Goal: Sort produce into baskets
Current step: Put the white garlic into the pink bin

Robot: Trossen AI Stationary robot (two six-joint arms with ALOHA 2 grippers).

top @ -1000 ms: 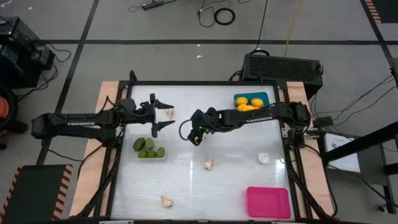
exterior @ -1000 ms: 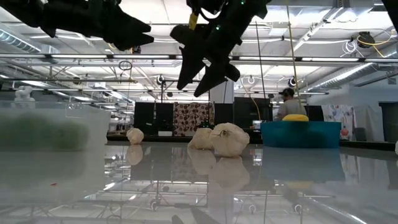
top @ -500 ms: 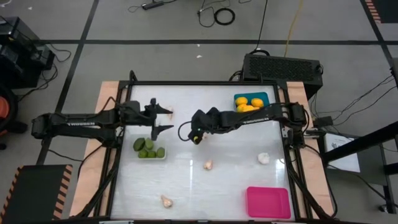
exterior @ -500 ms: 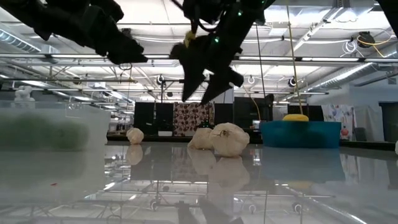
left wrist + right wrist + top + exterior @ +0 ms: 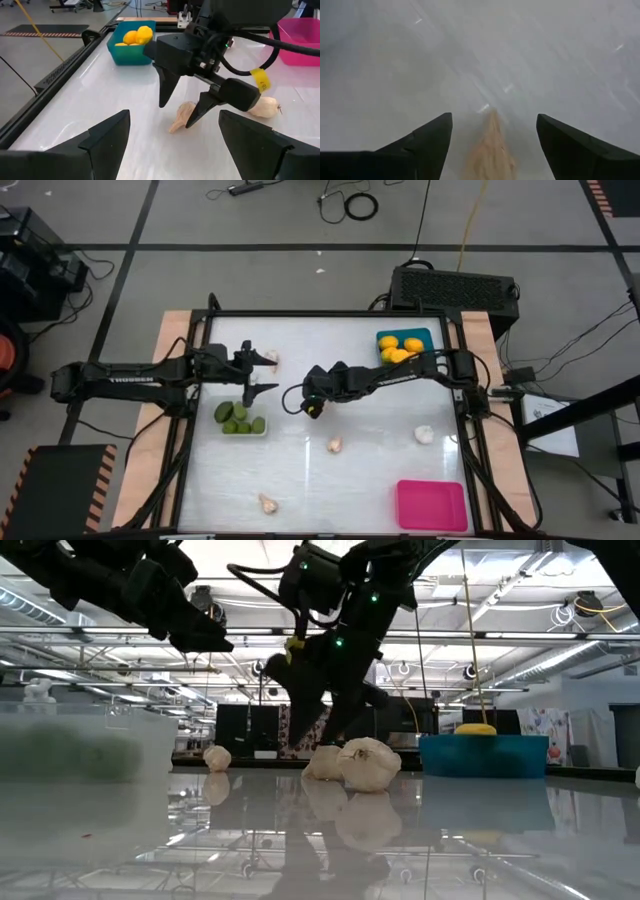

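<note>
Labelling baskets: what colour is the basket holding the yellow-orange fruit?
Teal-blue basket, clearest in the left wrist view.

light: bright, overhead | glare: glossy table (image 5: 320, 840) mirrors ceiling lights | blur: right wrist view soft

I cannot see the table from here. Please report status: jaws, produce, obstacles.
Right gripper open, jaws straddling a garlic piece, not closed. Left gripper open, above the table near the clear basket. Nothing blocks the garlic.

The right gripper (image 5: 492, 137), fingers spread, hovers over a beige garlic piece (image 5: 490, 147) on the white table (image 5: 545, 55).
</note>
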